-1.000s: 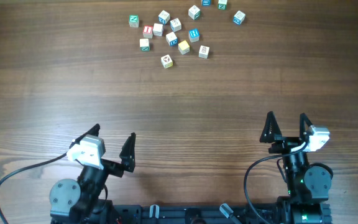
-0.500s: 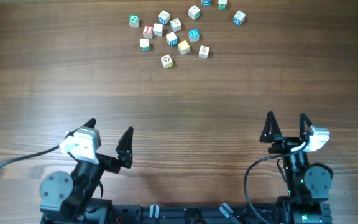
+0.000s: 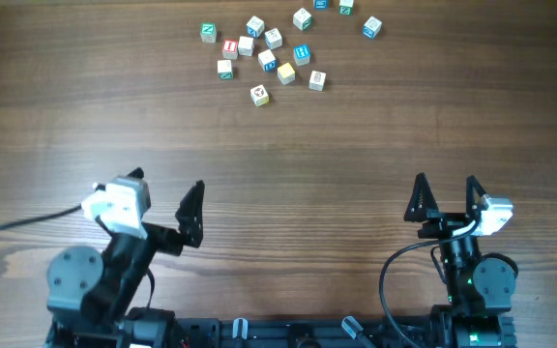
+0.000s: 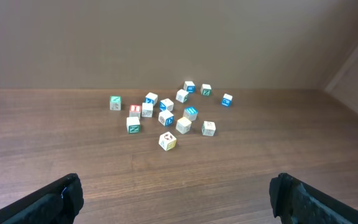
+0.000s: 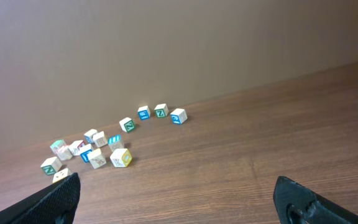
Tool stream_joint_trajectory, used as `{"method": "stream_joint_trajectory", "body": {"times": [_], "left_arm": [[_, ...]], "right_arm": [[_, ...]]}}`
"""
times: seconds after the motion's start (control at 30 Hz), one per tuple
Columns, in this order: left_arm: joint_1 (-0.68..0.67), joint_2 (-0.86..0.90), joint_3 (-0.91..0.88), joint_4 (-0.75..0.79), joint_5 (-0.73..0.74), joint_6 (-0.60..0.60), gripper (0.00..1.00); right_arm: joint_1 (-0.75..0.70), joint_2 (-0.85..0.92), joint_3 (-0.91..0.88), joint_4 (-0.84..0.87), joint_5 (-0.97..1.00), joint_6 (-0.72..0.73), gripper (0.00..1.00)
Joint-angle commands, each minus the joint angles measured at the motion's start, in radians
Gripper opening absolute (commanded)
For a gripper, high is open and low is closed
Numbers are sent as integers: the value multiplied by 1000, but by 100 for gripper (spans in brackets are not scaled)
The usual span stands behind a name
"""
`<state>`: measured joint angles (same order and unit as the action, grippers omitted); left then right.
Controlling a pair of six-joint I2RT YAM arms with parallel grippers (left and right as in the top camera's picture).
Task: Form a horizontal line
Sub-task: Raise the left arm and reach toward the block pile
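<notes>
Swinging the left gripper (image 3: 167, 182) up and toward the top edge of the overhead frame since a second ago, jaws apart; leaving the right gripper (image 3: 446, 180) lower right, jaws also spread. Finding the green-marked cube (image 3: 224, 70), pale yellow cube (image 3: 285, 72) and white cube (image 3: 316, 80) lying loose at upper centre, unaligned, well ahead of both grippers, probably nearer the left.

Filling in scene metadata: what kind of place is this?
Probably a lab tabletop test rig, not a home: a wood-grain table, two arms at its near edge with the left gripper and right gripper open, scattered small letter cubes, and a plain blank wall behind.
</notes>
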<state>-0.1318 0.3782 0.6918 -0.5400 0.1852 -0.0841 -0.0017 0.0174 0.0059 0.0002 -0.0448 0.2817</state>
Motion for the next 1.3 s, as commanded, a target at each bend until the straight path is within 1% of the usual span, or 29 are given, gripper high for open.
{"method": "stream_joint_trajectory", "body": {"times": [0.0,0.03,0.23,0.5,1.27], "left_arm": [[-4,99,64,18,16,-6,100],[-4,141,82,37,16,-6,100],[-4,309,145,133,16,-6,100],[-4,452,161,212,17,-6,100],[-4,645,161,234,17,-6,100]], "right_arm": [[-5,-7,-1,2,-13,-17,98],[-5,-7,-1,2,-13,-17,100],[-5,-7,-1,2,-13,-17,100],[-5,-7,-1,2,-13,-17,100],[-5,-7,-1,2,-13,-17,100]]}}
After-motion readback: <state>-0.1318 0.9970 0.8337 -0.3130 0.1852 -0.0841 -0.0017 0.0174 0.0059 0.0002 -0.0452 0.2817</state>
